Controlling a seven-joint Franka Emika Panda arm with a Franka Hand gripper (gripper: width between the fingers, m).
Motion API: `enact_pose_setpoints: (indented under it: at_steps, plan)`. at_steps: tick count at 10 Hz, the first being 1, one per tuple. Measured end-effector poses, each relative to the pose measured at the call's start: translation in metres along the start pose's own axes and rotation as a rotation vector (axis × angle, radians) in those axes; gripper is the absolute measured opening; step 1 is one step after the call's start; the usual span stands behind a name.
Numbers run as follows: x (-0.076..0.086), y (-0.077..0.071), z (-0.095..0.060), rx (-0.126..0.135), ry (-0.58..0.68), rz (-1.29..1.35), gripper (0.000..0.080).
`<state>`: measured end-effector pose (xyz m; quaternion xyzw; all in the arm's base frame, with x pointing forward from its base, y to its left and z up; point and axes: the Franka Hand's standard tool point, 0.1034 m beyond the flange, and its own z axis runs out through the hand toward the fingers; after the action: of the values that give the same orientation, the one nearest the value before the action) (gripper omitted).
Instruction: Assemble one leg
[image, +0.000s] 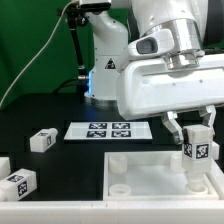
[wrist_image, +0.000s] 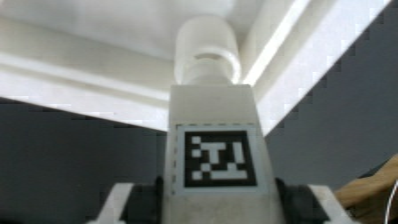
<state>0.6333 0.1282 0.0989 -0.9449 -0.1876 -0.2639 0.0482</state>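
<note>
My gripper (image: 197, 133) is shut on a leg (image: 198, 152), a small white post with a black-and-white tag. It holds the leg upright over the white square tray (image: 150, 170), near the tray's corner on the exterior view's right. In the wrist view the held leg (wrist_image: 217, 130) fills the middle, pinched between both dark fingers (wrist_image: 150, 200), with its narrow end pointing at the tray's white surface (wrist_image: 107, 70). Whether the leg's end touches the tray cannot be told. A round socket (image: 119, 187) shows in the tray's near corner on the exterior view's left.
Loose legs lie on the black table on the exterior view's left: one (image: 42, 140), one at the edge (image: 4, 165) and one nearer the front (image: 17, 184). The marker board (image: 105, 130) lies behind the tray. The robot base (image: 105, 65) stands at the back.
</note>
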Motion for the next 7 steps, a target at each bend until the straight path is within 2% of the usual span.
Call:
enact_pose_setpoints:
  at_steps: [4,7]
  plan:
    - [0.002,-0.0079,0.0005,0.026,-0.038,0.009,0.0284]
    - [0.0017,-0.0086,0.0018,0.026,-0.037,0.009,0.0284]
